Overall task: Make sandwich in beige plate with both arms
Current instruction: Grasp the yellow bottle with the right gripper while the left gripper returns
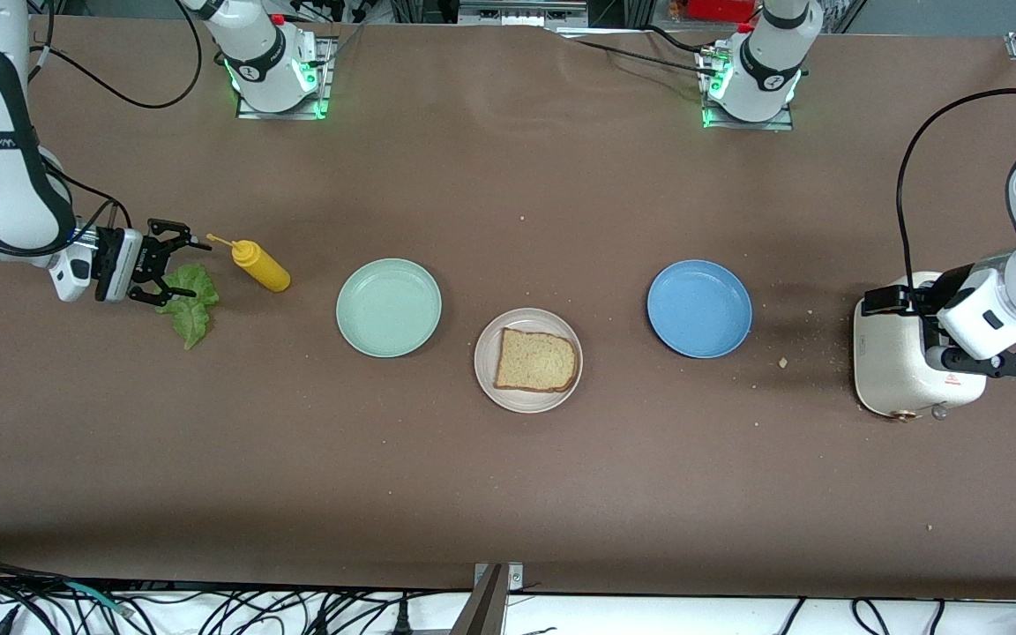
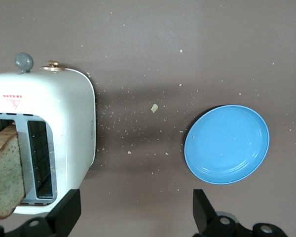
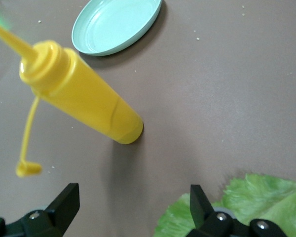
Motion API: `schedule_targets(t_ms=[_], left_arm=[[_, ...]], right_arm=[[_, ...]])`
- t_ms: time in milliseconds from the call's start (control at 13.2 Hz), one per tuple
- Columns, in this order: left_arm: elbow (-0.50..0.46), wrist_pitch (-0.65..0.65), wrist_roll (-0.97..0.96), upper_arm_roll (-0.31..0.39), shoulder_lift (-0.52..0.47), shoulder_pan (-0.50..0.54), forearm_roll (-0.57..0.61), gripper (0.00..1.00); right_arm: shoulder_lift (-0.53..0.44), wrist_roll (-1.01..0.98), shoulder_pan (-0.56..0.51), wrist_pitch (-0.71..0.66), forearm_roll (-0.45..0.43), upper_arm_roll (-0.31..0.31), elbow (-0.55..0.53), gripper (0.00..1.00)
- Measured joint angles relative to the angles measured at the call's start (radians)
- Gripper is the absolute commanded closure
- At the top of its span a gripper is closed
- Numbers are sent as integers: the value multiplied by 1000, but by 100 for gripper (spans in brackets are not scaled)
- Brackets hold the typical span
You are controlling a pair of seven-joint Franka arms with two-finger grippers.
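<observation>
The beige plate (image 1: 527, 360) sits at the table's middle with one slice of brown bread (image 1: 536, 360) on it. A second slice (image 2: 7, 173) stands in a slot of the white toaster (image 1: 900, 360), also in the left wrist view (image 2: 54, 128). A green lettuce leaf (image 1: 189, 300) lies at the right arm's end of the table and shows in the right wrist view (image 3: 256, 202). My right gripper (image 1: 175, 263) is open, low beside the lettuce's edge. My left gripper (image 2: 135, 212) is open and empty, over the table beside the toaster.
A yellow squeeze bottle (image 1: 259, 265) stands upright next to the lettuce, close to the right gripper (image 3: 79, 96). A mint green plate (image 1: 389, 307) and a blue plate (image 1: 699, 308) flank the beige plate. Crumbs lie around the toaster.
</observation>
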Motion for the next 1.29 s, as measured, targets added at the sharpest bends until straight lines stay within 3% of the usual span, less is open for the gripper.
schedule_targets(t_ms=[303, 833, 1287], left_arm=[[1, -5, 0, 1, -9, 26, 0, 0], [1, -9, 0, 1, -15, 31, 0, 0], [1, -10, 0, 1, -29, 32, 0, 0]], right_arm=[[55, -222, -7, -33, 121, 1, -23, 1], [74, -422, -6, -171, 209, 3, -35, 1], [160, -519, -7, -246, 300, 3, -44, 2]])
